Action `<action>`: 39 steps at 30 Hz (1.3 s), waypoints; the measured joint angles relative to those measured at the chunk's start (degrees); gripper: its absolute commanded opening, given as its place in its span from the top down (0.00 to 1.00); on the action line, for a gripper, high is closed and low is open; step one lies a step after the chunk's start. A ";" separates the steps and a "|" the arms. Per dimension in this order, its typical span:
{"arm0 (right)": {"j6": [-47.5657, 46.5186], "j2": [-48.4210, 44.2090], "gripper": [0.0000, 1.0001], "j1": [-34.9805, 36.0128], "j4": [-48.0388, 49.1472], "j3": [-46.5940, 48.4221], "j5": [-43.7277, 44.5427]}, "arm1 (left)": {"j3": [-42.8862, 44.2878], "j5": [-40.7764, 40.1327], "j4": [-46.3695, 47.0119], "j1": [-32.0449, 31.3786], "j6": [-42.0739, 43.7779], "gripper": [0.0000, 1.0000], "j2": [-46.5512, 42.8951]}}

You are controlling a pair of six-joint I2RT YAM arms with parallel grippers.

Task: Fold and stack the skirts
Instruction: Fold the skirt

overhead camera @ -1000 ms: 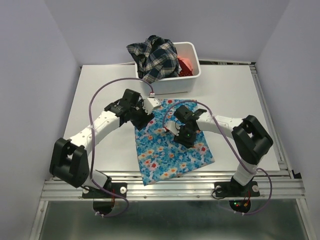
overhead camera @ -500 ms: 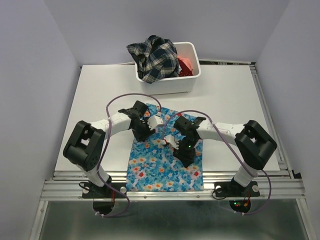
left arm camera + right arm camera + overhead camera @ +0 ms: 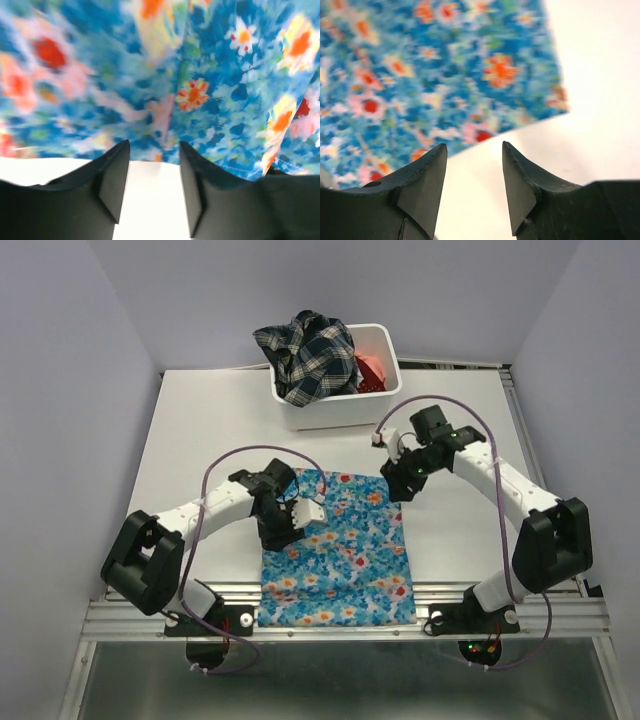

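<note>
Left pincer, right pincer agape; one blue skirt flat; two other skirts in one bin

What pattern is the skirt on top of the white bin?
The plaid skirt is dark navy with white lines; the top view shows it best.

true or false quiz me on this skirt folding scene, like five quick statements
1. The blue floral skirt lies flat at the near edge of the table. True.
2. The left jaws are shut on the floral skirt. False: they stand open at its left edge, with bare table between them.
3. The plaid skirt sits in the white bin. True.
4. The right jaws hang over the middle of the floral skirt. False: they stand open beside its far right corner, over bare table.
5. The coral-red skirt is stacked on the floral one. False: it is in the bin beside the plaid one.
</note>
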 measured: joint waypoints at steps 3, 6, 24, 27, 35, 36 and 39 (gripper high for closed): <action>-1.40 3.43 0.48 -5.90 0.00 4.42 0.42 | 6.51 0.44 -1.57 1.90 0.98 0.37 -0.55; -3.19 9.14 0.50 -9.25 0.15 9.22 0.26 | 15.91 1.49 -1.31 6.23 2.36 0.37 0.87; -10.45 31.30 0.51 -12.39 0.24 19.08 -3.80 | 40.68 3.74 4.28 21.29 8.02 0.43 31.12; -10.78 32.65 0.53 -12.41 0.17 19.54 -5.01 | 40.81 3.76 4.79 21.27 9.05 0.43 32.24; -11.85 32.96 0.61 -12.55 0.42 19.56 -5.62 | 39.30 4.68 6.29 21.20 11.65 0.44 33.86; -11.91 32.96 0.62 -12.63 0.42 19.56 -5.68 | 38.95 4.98 6.32 21.20 11.82 0.44 34.01; -11.98 33.00 0.62 -12.66 0.44 19.56 -5.77 | 38.01 5.64 6.49 21.20 12.35 0.45 34.56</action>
